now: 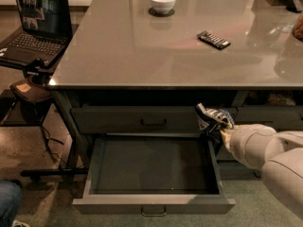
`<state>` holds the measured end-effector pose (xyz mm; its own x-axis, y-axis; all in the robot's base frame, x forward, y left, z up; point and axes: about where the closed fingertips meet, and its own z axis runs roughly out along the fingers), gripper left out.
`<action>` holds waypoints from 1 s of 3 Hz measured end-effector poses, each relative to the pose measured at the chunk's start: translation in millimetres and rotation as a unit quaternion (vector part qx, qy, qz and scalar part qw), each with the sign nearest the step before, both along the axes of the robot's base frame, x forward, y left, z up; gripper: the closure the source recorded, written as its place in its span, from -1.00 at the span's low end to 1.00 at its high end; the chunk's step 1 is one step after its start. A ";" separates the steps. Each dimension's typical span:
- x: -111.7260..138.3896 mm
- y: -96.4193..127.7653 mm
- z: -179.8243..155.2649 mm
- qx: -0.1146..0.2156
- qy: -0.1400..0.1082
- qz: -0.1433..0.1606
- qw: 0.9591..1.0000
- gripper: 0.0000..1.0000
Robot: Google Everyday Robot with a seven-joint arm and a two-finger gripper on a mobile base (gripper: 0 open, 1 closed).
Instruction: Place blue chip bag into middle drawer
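Observation:
The blue chip bag (214,118) is a crinkly dark-blue bag with white pattern. It hangs in the air below the table edge, above the right rear corner of the open middle drawer (154,203). My gripper (220,129) sits at the end of the white arm coming in from the lower right. It is shut on the bag's lower right end. The drawer is pulled out, and its dark tray interior (151,164) holds nothing. Its small metal handle (154,212) shows at the bottom front.
A shut upper drawer (142,120) sits just above the open one. On the grey table top (142,56) lie a white bowl (162,1) and a flat black candy bar (214,39). A laptop (35,25) on a stand is at the left. A person's knee (8,205) is at bottom left.

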<state>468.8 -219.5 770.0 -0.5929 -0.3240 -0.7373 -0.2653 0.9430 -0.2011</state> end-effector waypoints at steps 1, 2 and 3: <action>-0.7 2.3 -4.6 -0.002 0.004 0.003 1.000 1.00; -5.9 15.0 -45.2 -0.001 0.038 0.015 0.999 1.00; -7.7 28.0 -96.6 0.017 0.068 0.025 0.997 1.00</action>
<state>461.0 -191.6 673.4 -0.6715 -0.3316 -0.6626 -0.3338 0.9338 -0.1290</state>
